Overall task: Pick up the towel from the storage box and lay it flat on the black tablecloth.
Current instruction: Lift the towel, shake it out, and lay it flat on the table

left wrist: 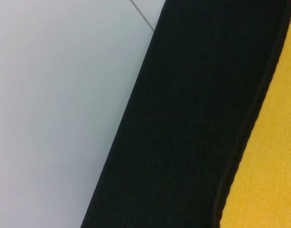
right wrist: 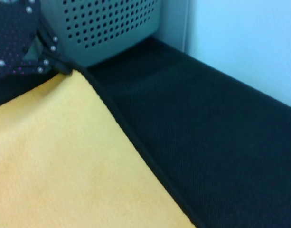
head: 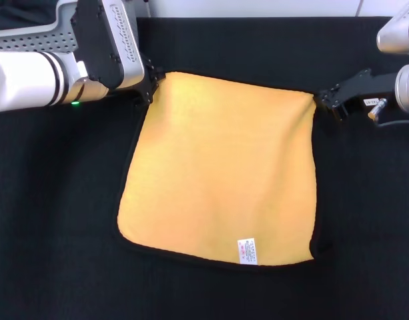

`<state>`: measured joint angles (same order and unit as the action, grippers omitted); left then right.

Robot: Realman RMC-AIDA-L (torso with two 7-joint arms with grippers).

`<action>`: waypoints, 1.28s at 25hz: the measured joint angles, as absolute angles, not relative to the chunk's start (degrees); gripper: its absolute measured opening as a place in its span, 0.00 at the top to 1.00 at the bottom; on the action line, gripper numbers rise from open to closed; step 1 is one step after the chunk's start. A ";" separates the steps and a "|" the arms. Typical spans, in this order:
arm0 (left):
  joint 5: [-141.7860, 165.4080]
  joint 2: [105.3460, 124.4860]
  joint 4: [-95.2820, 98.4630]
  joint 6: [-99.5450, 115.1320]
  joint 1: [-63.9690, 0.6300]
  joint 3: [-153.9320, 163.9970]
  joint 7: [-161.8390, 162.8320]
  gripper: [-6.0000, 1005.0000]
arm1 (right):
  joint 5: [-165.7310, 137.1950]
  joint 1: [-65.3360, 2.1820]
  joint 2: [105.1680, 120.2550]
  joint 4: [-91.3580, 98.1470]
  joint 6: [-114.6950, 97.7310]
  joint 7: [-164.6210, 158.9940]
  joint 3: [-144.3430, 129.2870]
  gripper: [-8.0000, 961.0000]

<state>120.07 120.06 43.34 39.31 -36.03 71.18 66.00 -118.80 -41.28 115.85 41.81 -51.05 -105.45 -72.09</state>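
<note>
The yellow-orange towel is spread open over the black tablecloth, its white care label at the near edge. My left gripper is shut on its far left corner. My right gripper is shut on its far right corner, and the far edge is stretched between them. The towel also shows in the left wrist view and the right wrist view, where the left gripper pinches the corner. The grey perforated storage box stands at the far left, behind my left arm.
A pale surface runs beyond the tablecloth's far edge; it also shows in the left wrist view. A cable hangs by my right wrist. Black cloth lies bare on both sides of the towel and in front of it.
</note>
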 joint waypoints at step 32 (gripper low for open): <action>103.46 120.41 36.92 22.08 -35.40 83.60 50.93 0.98 | -120.23 -43.72 116.01 38.40 -45.33 -107.29 -74.35 0.89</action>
<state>103.46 120.41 36.92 22.08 -35.40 83.60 50.93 -120.23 -43.72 116.01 38.40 -45.33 -107.29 -74.36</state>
